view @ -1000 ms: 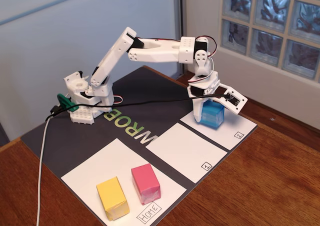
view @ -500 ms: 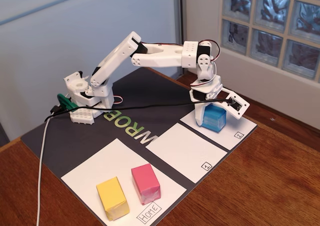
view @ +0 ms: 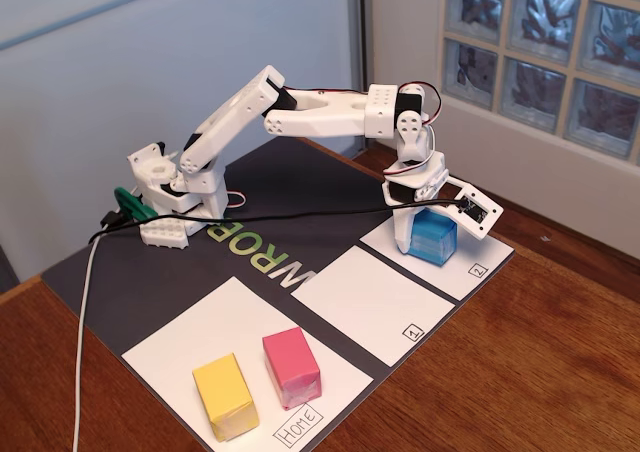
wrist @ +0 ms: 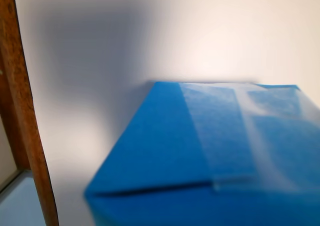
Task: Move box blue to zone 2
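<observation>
The blue box (view: 433,237) rests on the white zone 2 sheet (view: 452,275), whose boxed "2" is at its near right corner. My gripper (view: 445,230) reaches down over the box and is closed on it. One finger stands against the box's left side, while the other jaw is hidden behind the box, gripping it. In the wrist view the blue box (wrist: 215,156) fills the lower right, very close and blurred, with the white zone 2 sheet (wrist: 100,61) behind it. No fingers show in that view.
The sheet marked "1" (view: 370,302) lies left of zone 2. The "Home" sheet (view: 180,347) at the front holds a yellow block (view: 225,395) and a pink block (view: 291,367). A black cable (view: 290,210) runs across the dark mat. The wooden table edge (wrist: 20,111) shows at the left of the wrist view.
The gripper has shifted slightly right and lower over zone 2, and the blue box has moved a little right with it. The jaws have stayed closed on the box.
</observation>
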